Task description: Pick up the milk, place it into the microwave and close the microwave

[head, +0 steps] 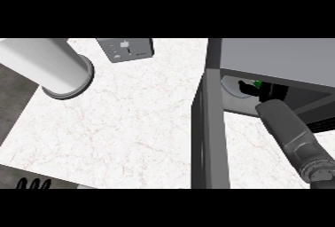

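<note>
The microwave (281, 57) stands at the right with its door (211, 133) swung open toward me, seen edge-on. My right forearm reaches into the cavity, where my right hand (248, 88) is curled round the milk (258, 83). Only a small green bit of the milk shows above the fingers. The hand is over the white turntable plate (229, 86) inside. My left hand (33, 184) rests at the lower left edge, only its curled fingertips showing, far from the microwave.
A large white cylinder (49, 64) lies at the upper left of the marble counter (118, 128). A grey toaster sits at the back. The counter's left edge runs diagonally beside a dark floor.
</note>
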